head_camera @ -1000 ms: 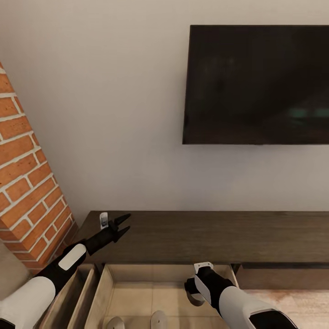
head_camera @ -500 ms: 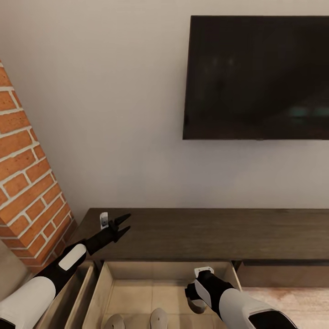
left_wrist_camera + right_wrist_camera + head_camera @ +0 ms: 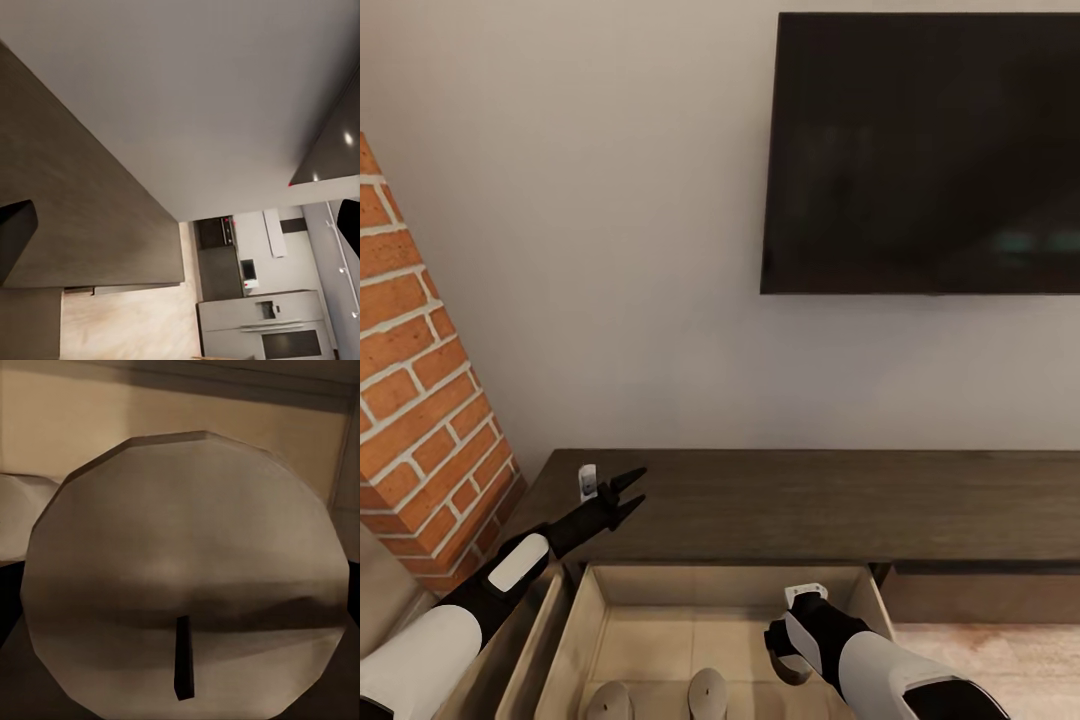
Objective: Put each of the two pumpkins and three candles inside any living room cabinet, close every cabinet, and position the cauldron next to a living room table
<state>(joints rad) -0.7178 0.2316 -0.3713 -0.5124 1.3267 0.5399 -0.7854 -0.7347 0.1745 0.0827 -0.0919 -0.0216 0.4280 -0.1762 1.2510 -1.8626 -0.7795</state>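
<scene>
The long dark brown cabinet (image 3: 810, 500) stands against the wall with a drawer (image 3: 650, 635) pulled out, pale beige inside. Two grey-olive candles (image 3: 707, 690) (image 3: 610, 702) lie on the drawer floor at the head view's lower edge. My right gripper (image 3: 788, 660) points down into the drawer's right side; the right wrist view has a candle (image 3: 187, 585) end-on with its dark wick, very close between the fingers. My left gripper (image 3: 630, 493) hovers open over the cabinet top (image 3: 75, 187) near its left end. Pumpkins and cauldron are out of view.
A big black TV (image 3: 920, 150) hangs on the white wall above the cabinet. A brick column (image 3: 420, 400) rises at the left. The small white piece over the cabinet's left end is part of my left gripper. A second opened compartment (image 3: 525, 640) adjoins the drawer. Kitchen appliances (image 3: 262, 322) lie far off.
The whole head view has shifted: TV and cabinet sit higher in the picture and more of the drawer's inside shows. Both arms hold about the same pose.
</scene>
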